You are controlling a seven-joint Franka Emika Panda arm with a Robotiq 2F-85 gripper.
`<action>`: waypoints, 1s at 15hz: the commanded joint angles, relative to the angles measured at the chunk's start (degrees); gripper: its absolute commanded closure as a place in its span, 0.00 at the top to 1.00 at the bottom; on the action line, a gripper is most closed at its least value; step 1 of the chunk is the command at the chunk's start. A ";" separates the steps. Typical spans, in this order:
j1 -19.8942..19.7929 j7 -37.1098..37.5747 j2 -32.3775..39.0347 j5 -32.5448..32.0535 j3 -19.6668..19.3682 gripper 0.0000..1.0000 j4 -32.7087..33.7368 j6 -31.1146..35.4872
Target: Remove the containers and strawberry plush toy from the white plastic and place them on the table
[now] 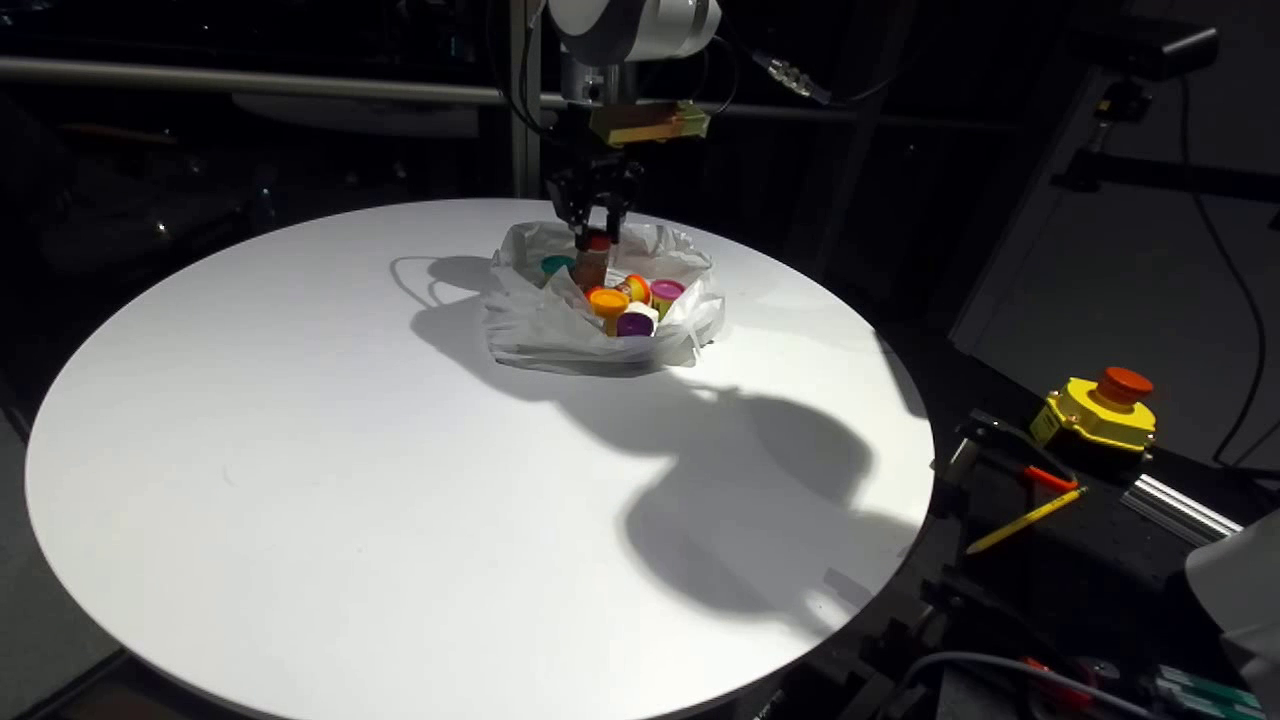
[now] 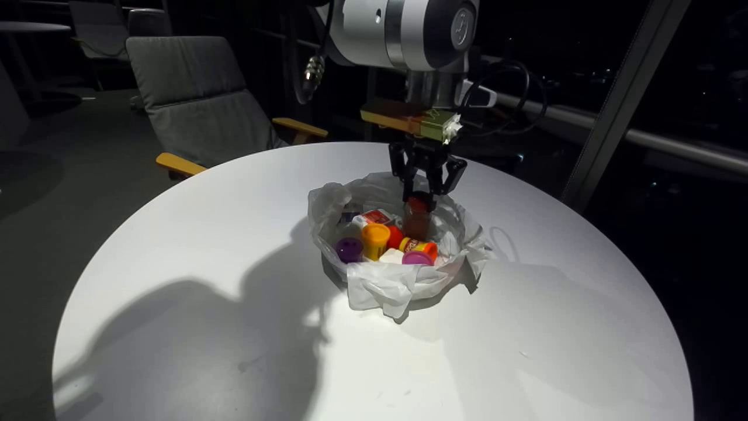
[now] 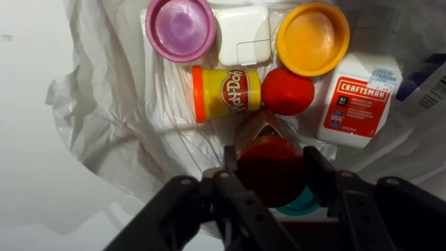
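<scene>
My gripper [image 3: 271, 164] is shut on a clear jar with a red cap [image 3: 268, 188], one finger against each side of the cap. The jar [image 2: 416, 223] stands inside the white plastic [image 3: 101, 115], which rests on the round white table [image 1: 330, 480]. The strawberry plush toy [image 3: 287, 91] lies just beside the jar. Around it are other containers: a yellow Play-Doh tub [image 3: 226, 91] on its side, a pink-purple lid [image 3: 180, 29], an orange tub [image 3: 313, 38] and a white-and-red bottle [image 3: 360, 104]. A teal lid [image 3: 302, 206] is partly hidden beneath the gripper.
Also in the bag are a white case [image 3: 244, 35], a blue-and-white item [image 3: 427, 83] at its wall and a dark purple lid [image 2: 349, 249]. A grey chair [image 2: 193, 99] stands behind the table. A yellow emergency stop [image 1: 1110, 415] sits beyond the table's edge.
</scene>
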 commanded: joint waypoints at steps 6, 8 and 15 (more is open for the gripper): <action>0.18 3.09 -10.84 4.61 0.47 0.25 -8.66 -0.06; 0.74 3.85 -16.01 4.33 0.03 0.25 -14.33 2.35; 2.98 11.10 -31.46 -1.44 -2.95 0.25 -33.48 4.81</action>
